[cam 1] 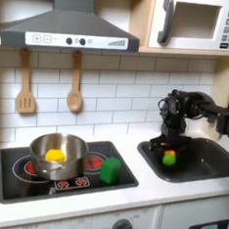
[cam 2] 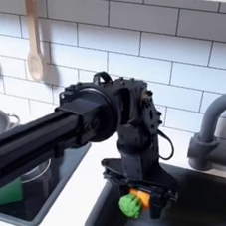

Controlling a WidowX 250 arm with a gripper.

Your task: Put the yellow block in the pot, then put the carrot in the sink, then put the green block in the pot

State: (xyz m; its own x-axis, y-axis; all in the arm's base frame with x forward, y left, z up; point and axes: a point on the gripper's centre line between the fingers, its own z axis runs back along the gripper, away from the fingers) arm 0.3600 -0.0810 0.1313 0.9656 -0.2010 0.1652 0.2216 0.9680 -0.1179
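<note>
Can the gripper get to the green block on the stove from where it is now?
Probably yes: the green block sits in the open beside the pot, but the gripper holds the carrot over the sink.

2 wooden utensils [cam 1: 50,84] hung on the white tiled wall [cam 1: 129,83]; a microwave [cam 1: 198,24] sat above, beside a range hood [cam 1: 67,29].

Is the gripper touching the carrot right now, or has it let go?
Touching. In the second exterior view the gripper has its fingers closed on either side of the carrot, with no gap showing, over the sink.
</note>
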